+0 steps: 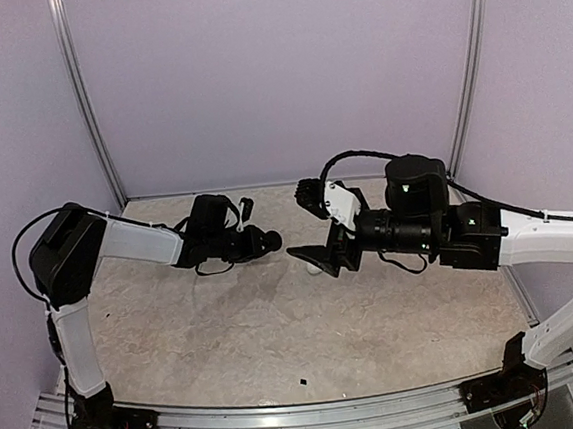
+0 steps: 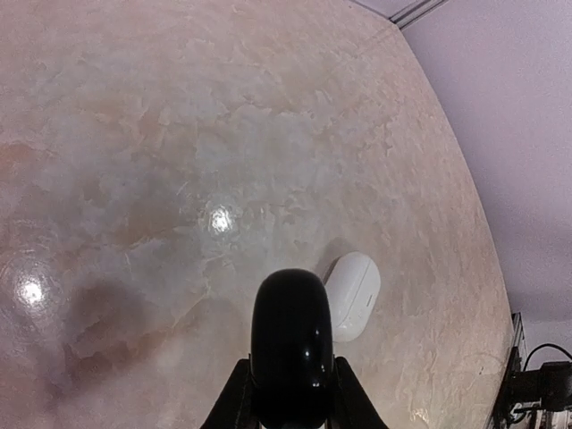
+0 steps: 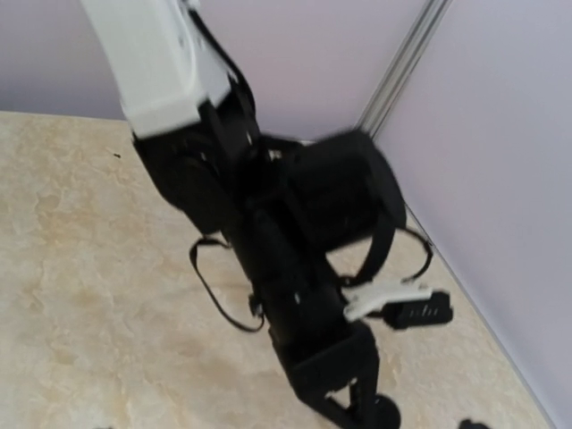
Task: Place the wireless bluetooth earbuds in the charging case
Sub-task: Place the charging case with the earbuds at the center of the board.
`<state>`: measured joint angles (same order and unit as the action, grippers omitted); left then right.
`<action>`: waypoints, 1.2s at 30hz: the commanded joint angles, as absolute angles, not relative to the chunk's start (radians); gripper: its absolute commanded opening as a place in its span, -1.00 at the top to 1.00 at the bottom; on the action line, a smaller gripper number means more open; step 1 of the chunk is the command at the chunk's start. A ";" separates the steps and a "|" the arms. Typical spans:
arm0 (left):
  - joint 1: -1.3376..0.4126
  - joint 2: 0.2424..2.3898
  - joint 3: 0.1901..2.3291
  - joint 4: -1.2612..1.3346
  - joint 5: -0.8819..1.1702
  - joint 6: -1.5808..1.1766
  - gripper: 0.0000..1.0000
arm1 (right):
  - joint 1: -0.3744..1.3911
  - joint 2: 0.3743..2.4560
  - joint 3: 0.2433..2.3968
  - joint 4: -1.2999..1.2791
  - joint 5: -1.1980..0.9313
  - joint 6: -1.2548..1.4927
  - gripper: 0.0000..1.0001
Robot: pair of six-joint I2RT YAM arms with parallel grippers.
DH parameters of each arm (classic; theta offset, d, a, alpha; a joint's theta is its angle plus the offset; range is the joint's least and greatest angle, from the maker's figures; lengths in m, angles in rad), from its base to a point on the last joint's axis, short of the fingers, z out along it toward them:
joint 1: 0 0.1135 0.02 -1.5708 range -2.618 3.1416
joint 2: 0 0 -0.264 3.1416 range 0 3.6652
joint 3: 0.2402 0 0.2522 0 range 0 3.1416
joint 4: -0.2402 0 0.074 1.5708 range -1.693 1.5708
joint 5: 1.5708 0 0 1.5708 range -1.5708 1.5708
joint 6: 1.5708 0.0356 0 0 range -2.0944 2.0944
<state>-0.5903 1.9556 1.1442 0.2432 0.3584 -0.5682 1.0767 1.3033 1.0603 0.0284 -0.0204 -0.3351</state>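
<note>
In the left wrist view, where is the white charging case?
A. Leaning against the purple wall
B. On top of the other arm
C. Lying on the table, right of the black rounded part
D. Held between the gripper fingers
C: the charging case lies flat on the marbled table, just right of the glossy black rounded part and well clear of the wall.

Lab test cell — plain lilac walls (image 1: 273, 65), aluminium rails (image 1: 284, 417), marbled tabletop (image 1: 276, 326).
</note>
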 commanded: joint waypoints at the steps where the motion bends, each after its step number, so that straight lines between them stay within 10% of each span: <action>1: -0.585 2.025 1.211 0.215 0.403 -0.605 1.00 | 1.068 1.271 1.041 0.051 -0.019 -0.310 -0.65; 23: -0.582 2.139 1.346 -0.091 0.325 -0.550 0.58 | 1.059 1.249 1.005 0.071 -0.009 -0.304 -0.70; 34: -0.578 2.031 1.334 -0.184 0.250 -0.469 -0.34 | 1.006 1.254 1.000 0.110 -0.081 -0.253 -0.72; 36: -0.577 1.990 1.340 -0.202 0.231 -0.445 -0.83 | 0.993 1.256 1.002 0.111 -0.095 -0.243 -0.73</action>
